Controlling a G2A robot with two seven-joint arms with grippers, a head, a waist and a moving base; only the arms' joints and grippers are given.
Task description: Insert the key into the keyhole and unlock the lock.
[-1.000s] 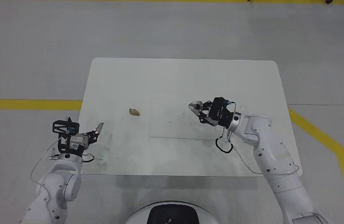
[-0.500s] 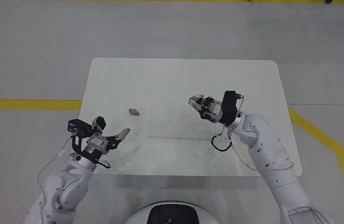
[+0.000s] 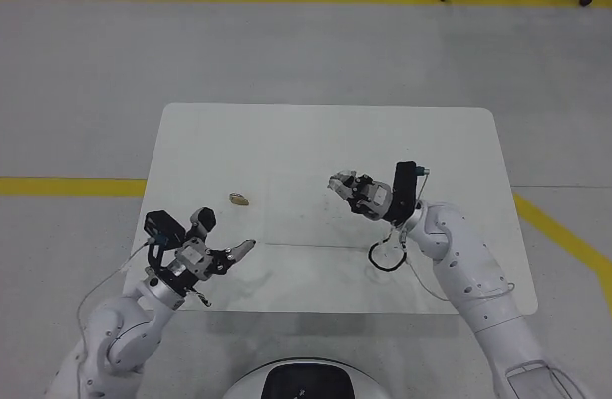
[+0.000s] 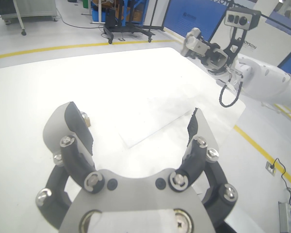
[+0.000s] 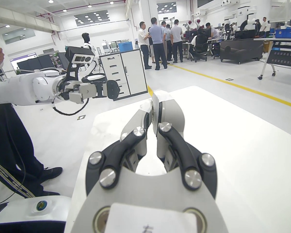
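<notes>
The little lock [image 3: 239, 199] lies on the left of the table [image 3: 436, 140], beyond the left gripper [image 4: 133, 112], whose fingers are wide apart. It should grab the lock's sides squarely. The right gripper [image 5: 152, 105] has its fingers together.

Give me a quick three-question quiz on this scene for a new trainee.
1. True or false: the left gripper has its jaws open.
2. Fill in: the right gripper has its jaws ____.
3. The small brass object lies: A) on the table, apart from both grippers; B) in the left gripper; C) in the right gripper.
Key: 1 true; 2 shut; 3 A.
</notes>
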